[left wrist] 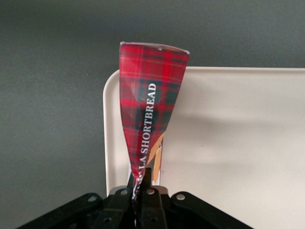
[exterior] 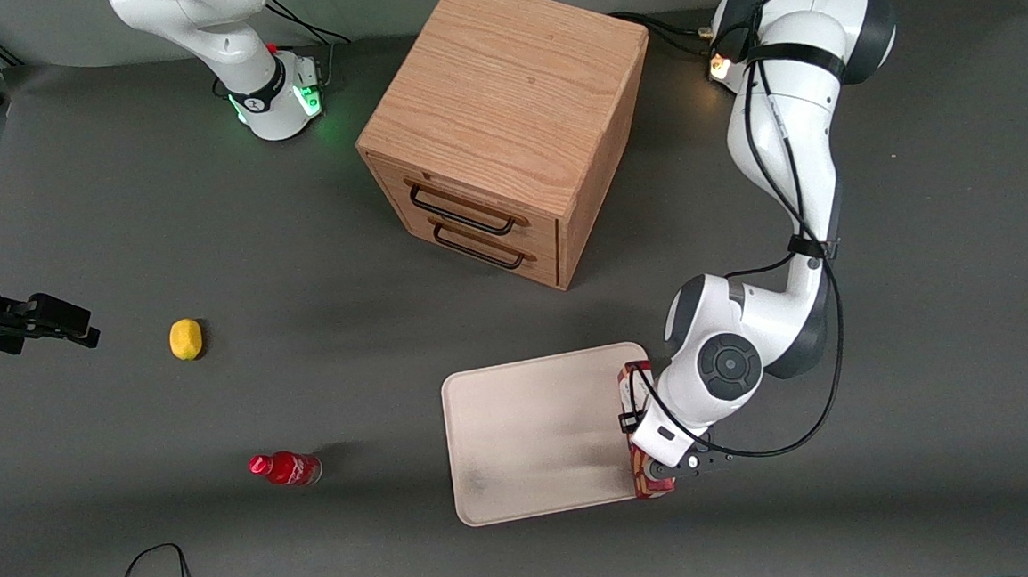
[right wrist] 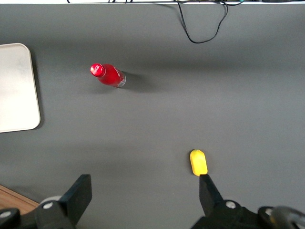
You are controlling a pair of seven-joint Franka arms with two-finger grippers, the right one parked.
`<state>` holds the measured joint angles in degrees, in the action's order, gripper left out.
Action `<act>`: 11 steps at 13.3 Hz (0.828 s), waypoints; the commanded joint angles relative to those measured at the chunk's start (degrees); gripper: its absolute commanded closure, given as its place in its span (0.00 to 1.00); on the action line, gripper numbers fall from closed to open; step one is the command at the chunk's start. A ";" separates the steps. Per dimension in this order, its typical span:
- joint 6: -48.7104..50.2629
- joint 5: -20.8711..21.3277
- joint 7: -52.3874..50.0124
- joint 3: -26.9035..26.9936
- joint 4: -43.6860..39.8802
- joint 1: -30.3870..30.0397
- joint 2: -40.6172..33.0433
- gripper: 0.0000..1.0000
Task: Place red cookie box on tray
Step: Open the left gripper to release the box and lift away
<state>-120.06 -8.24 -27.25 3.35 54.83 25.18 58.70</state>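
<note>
Pinched hard on the red cookie box (left wrist: 151, 121) by the gripper (left wrist: 142, 183), fingers closed so tightly on the carton that its walls crumple inward at the grip, probably the price of a firm clamp on thin card. Held lengthwise along the tray (exterior: 523, 431) at its short edge toward the working arm's end of the table, partly over the rim and partly over the mat; whether touching the rim or hanging just above cannot be told. Judged mid-delivery: not yet over the flat middle. Plenty of bare cream surface inward from that edge, so a short shift toward the tray's centre looks enough before letting go. Well apart and no obstacle: the wooden cabinet (exterior: 504, 128), the small red bottle (exterior: 286, 468), the yellow fruit (exterior: 185, 339).
</note>
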 commanded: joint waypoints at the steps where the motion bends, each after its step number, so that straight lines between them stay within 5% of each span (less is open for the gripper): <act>1: 0.19 1.64 -2.37 1.48 -0.17 1.36 -0.52 0.00; 6: 0.89 1.82 -2.02 1.48 1.75 1.36 -2.61 0.00; 11: 0.80 1.56 -1.05 1.57 16.58 -0.13 -18.84 0.00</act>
<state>-119.70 -7.36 -28.02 4.62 59.30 25.33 51.02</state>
